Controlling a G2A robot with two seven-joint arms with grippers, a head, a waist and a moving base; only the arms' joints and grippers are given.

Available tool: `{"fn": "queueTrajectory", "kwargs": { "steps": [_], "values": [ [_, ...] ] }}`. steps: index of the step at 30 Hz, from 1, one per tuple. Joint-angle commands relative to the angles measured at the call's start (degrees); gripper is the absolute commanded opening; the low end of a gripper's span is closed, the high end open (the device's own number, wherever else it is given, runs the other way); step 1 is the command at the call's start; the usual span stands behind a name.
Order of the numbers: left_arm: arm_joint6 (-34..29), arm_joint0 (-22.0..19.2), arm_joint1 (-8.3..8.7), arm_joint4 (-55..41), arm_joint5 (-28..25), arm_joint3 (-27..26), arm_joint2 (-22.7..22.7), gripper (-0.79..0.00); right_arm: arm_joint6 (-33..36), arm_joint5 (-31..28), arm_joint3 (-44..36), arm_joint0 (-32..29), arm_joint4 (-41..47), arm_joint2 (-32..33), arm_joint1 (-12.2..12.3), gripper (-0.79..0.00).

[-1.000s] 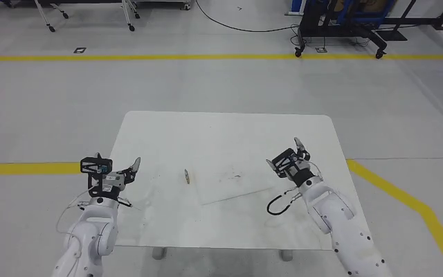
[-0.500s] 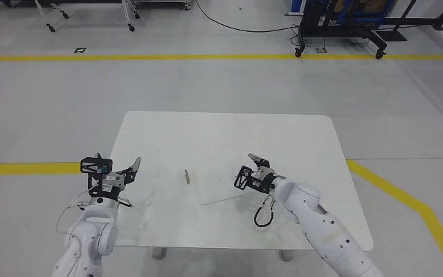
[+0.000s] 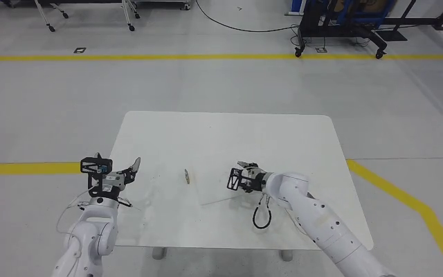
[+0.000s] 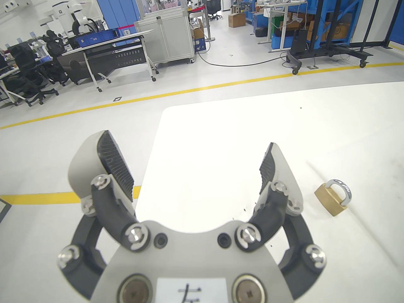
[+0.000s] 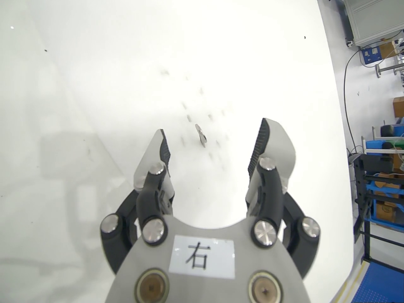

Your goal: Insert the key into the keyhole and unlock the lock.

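Right gripper [image 5: 214,129] partly open, low at the table, just short of the key [image 5: 201,134]. Risk: the key is thin, so the 2 pads could skid it or pinch it crooked (bad for insertion). Lock [image 4: 333,197] lies to its left, well apart. Left gripper [image 4: 189,143] wide, empty.

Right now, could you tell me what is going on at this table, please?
A two-armed robot is set up to unlock a padlock, and nothing is held yet. The right claw is open over the white table, with the small key lying on the surface just ahead of it. The brass padlock lies elsewhere on the table, apart from the key. The left claw, also open, hangs at the table's edge, short of the padlock.
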Motion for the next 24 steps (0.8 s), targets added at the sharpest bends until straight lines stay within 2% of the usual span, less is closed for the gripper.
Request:
{"fn": "queueTrajectory", "kwargs": {
  "steps": [1, 11, 14, 20, 24],
  "values": [
    [0.0, 0.0, 0.00, 0.0, 0.0, 0.0, 0.0, 0.000, 0.3, 0.3, 0.5, 0.5, 0.3, -0.5, -0.2, -0.311],
    [0.0, 0.0, 0.00, 0.0, 0.0, 0.0, 0.0, 0.000, 1.1, -0.7, 2.3, 2.3, 1.5, -2.0, -0.8, -0.603],
    [0.0, 0.0, 0.00, 0.0, 0.0, 0.0, 0.0, 0.000, 1.3, -0.7, 2.5, 2.4, 2.0, -1.8, -0.8, -0.773],
    [0.0, 0.0, 0.00, 0.0, 0.0, 0.0, 0.0, 0.000, 0.6, -0.7, 1.9, 1.8, 2.6, -0.8, -0.5, -0.785],
    [0.0, 0.0, 0.00, 0.0, 0.0, 0.0, 0.0, 0.000, -1.7, -0.8, -2.2, -1.1, 0.9, 1.5, 0.5, -0.785]
  ]
}}
